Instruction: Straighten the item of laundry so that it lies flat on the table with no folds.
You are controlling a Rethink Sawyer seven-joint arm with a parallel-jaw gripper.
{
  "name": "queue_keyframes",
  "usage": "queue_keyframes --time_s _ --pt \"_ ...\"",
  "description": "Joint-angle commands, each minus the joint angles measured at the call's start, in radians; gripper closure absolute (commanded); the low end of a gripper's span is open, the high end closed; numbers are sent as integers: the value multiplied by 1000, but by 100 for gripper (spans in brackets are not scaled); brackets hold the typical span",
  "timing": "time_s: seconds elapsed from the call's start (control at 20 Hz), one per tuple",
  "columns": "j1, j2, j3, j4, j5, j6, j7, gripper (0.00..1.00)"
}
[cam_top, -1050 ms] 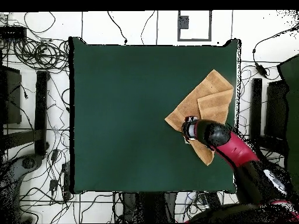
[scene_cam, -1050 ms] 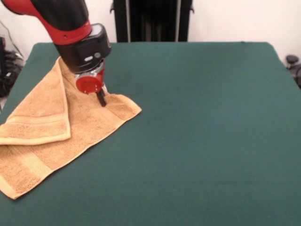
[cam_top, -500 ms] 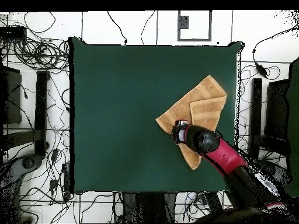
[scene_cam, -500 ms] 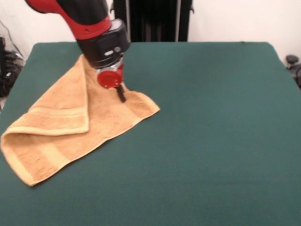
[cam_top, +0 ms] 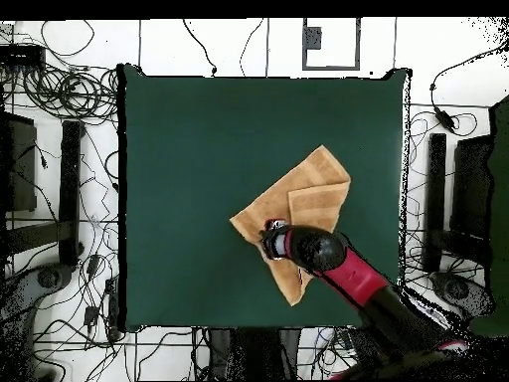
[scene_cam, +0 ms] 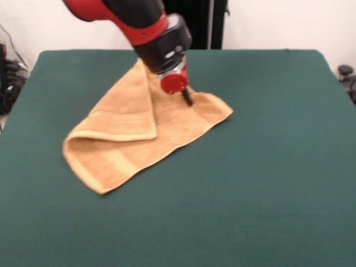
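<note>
Front view: towel point(scene_cam: 146, 130) lies left of centre on the green table point(scene_cam: 267, 167), still folded, one triangular flap doubled over its left half; gripper point(scene_cam: 187, 99) is planted on the cloth near the right corner, its dark tip against the fabric, and whether it is pinching or loose cannot be told. Overhead view: towel point(cam_top: 298, 204) sits right of the table's point(cam_top: 189, 169) middle, with the gripper point(cam_top: 270, 242) over its near left part

The arm point(scene_cam: 139, 22) covers part of the towel point(scene_cam: 139, 133); the gripper point(scene_cam: 187, 99) grip state is unreadable.
</note>
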Motion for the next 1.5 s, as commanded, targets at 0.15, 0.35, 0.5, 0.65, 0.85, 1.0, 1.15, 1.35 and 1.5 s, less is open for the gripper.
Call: queue_keyframes --time_s 0.15,0.35,0.5,0.65,0.85,1.0,1.15,1.35,1.5 --pt "14 84 196 190 75 -26 114 100" --pt "17 77 196 198 74 -44 122 100" --pt "57 38 135 165 35 -81 111 100" --pt "127 -33 36 126 21 -133 140 0" --pt "211 -100 -78 100 11 -238 179 0" --pt "261 -128 -139 89 19 -284 177 0" --pt "272 -133 -173 47 32 -262 145 0" --pt "298 -163 -219 2 51 -227 120 0" --pt "313 -185 -249 -46 58 -169 93 0"
